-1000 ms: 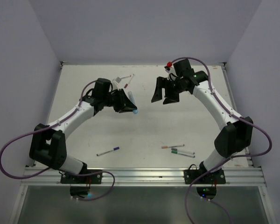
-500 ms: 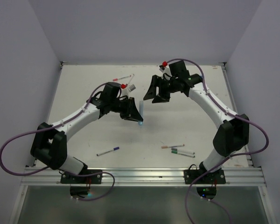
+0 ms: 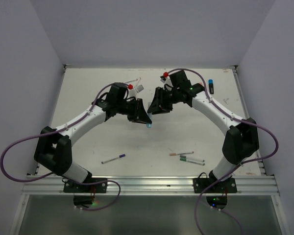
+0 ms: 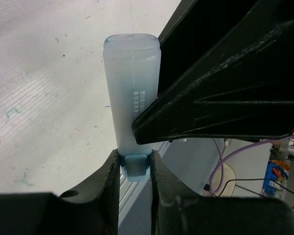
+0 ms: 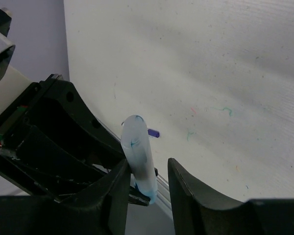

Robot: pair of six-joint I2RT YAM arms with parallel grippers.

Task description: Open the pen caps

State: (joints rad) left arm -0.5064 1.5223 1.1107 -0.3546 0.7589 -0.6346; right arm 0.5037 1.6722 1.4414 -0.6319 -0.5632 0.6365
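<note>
The left gripper [image 4: 134, 164] is clamped on the cap end of a blue highlighter [image 4: 130, 88], whose long axis runs out toward 12 o'clock. The right gripper [image 5: 148, 171], fingers apart, straddles the translucent highlighter body [image 5: 136, 139] (leaning toward 11 o'clock in its own view). A straight pull along that axis looks needed.

The top camera looks down from above the near edge over the whole table [image 3: 88, 142], while both wrist cameras view the same pale blue highlighter [image 4: 130, 88] closely from opposite sides.
</note>
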